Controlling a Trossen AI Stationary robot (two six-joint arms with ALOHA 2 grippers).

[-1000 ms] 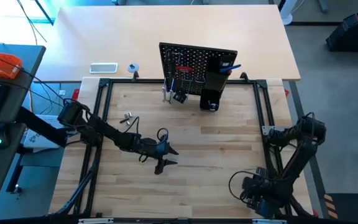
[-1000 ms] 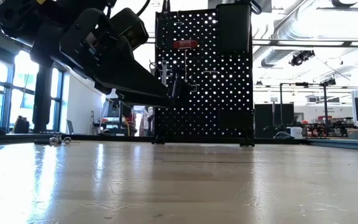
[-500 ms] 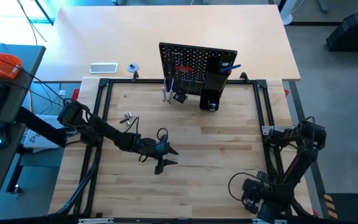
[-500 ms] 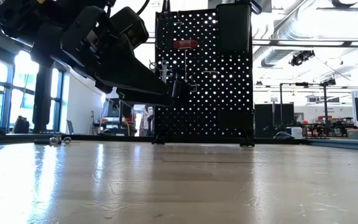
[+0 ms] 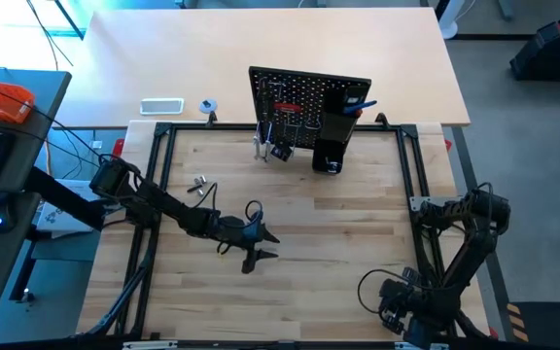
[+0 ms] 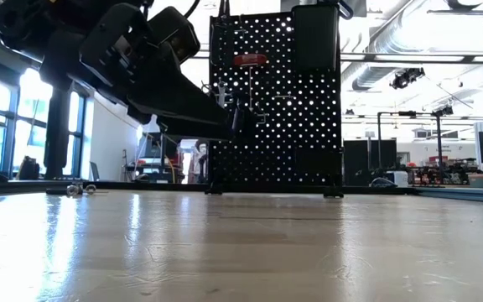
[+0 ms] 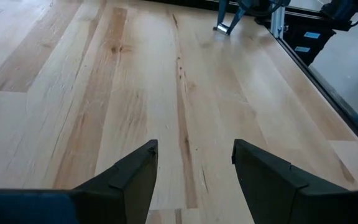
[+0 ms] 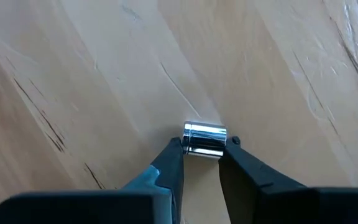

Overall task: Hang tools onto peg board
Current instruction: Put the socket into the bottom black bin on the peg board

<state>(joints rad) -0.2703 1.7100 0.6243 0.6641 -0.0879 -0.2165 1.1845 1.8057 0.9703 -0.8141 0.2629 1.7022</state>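
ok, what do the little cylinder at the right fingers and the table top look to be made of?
Cylinder: likely polished metal, chromed or steel; mirror-bright with sharp highlights. It sits between the right gripper fingers.
Table top: light wood, butcher-block style; visible grain and plank seams, with a mild sheen suggesting a sealed finish.

An orange object (image 5: 0, 100) lies on the dark side desk (image 5: 27, 146), far left.
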